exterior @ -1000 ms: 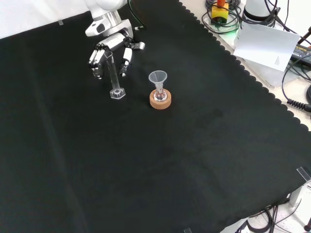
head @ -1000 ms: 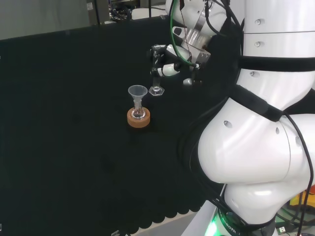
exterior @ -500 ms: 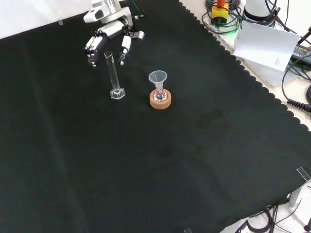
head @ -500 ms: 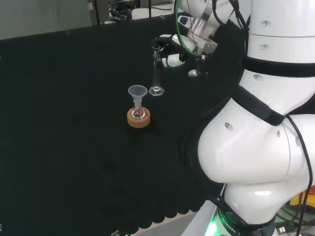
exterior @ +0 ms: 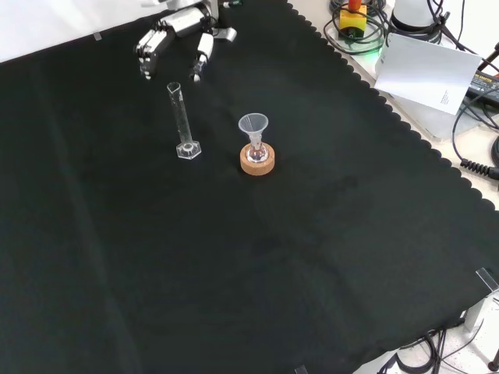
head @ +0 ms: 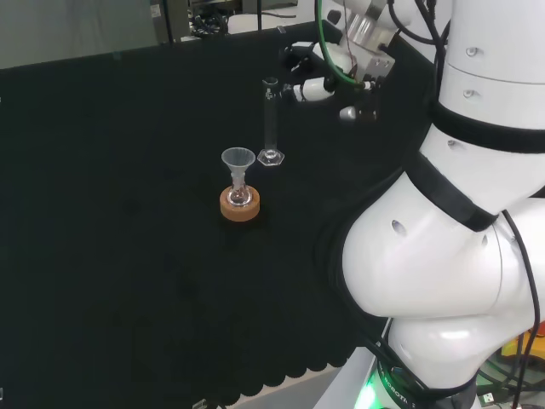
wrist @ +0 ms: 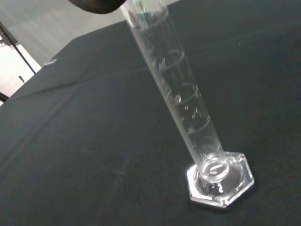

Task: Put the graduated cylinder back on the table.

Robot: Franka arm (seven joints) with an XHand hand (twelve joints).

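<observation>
The cylinder stands upright on the black cloth, resting on its hexagonal foot, in the upper left part of the front view. Nothing grips it. In the head view it rises in the upper middle of the frame, its foot just behind and to the right of the funnel.

The hand hangs at the top edge of the front view, above and slightly left of the cylinder's mouth and apart from it. Its fingers point down, relaxed and spread, with nothing between them. In the head view the hand sits to the right of the cylinder's top, a gap of cloth showing between them.

Right of the cylinder in the front view, a clear funnel sits in a small flask on a cork ring. In the head view this set lies lower left of the cylinder's foot, near but not touching.

The wrist view looks down the cylinder, showing its printed graduations and the clear hexagonal base flat on the cloth.
</observation>
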